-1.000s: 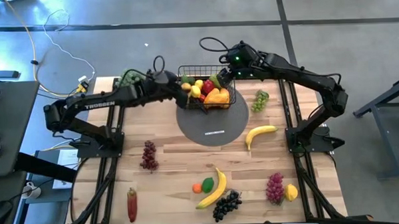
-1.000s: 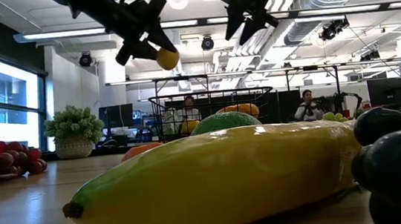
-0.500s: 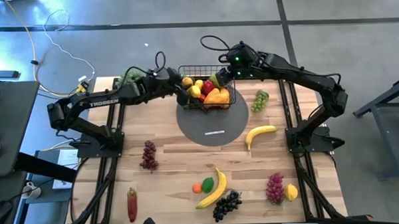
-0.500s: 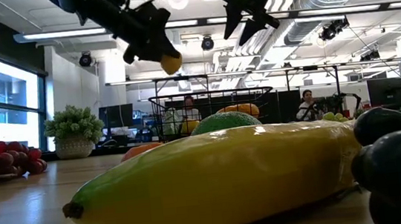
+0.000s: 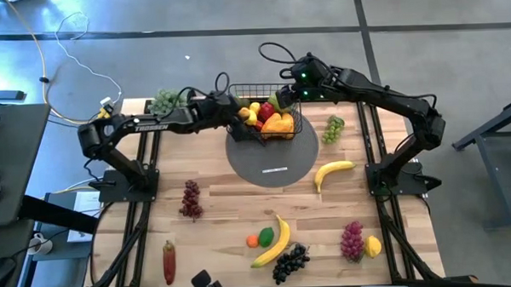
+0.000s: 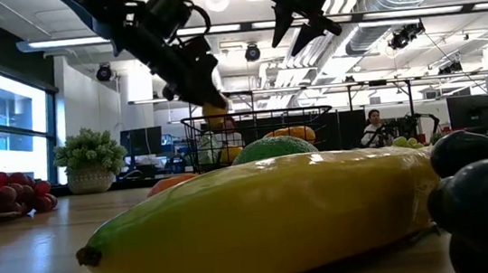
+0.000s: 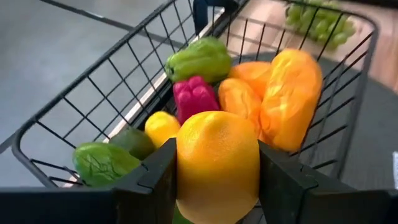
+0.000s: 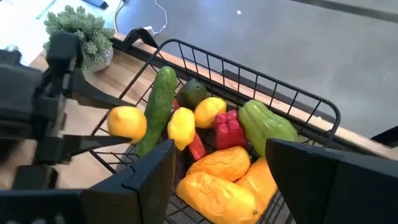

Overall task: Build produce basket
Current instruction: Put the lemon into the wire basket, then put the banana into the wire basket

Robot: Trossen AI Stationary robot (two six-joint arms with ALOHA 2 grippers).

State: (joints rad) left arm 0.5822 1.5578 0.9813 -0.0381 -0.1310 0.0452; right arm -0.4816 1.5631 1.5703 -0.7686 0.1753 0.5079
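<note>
Centrally, the basket (image 5: pixel 265 113) stands on the far edge of the grey round mat (image 5: pixel 273 156), at the far middle of the counter (image 5: pixel 224 213). It already contains several produce items, including a cucumber (image 8: pixel 158 107), a red pepper (image 8: pixel 229 130), lemons and orange pieces.

Left gripper (image 7: pixel 217 186): positioned over the basket's left rim; the jaws are pinching a round orange fruit between both fingers, above the produce already inside.

Right gripper (image 5: pixel 281 100): positioned above the basket's far right corner; the jaws are spread and hold nothing.

Loose produce on the counter: green grapes (image 5: pixel 332 129) and a banana (image 5: pixel 333 171) to the right of the mat; red grapes (image 5: pixel 190 199) to its left; a second banana (image 5: pixel 273 242), black grapes (image 5: pixel 289 263), further red grapes (image 5: pixel 352 240) and a lemon (image 5: pixel 373 246) near the front edge. A pale green leafy bunch (image 5: pixel 163 101) stands at the far left corner.
</note>
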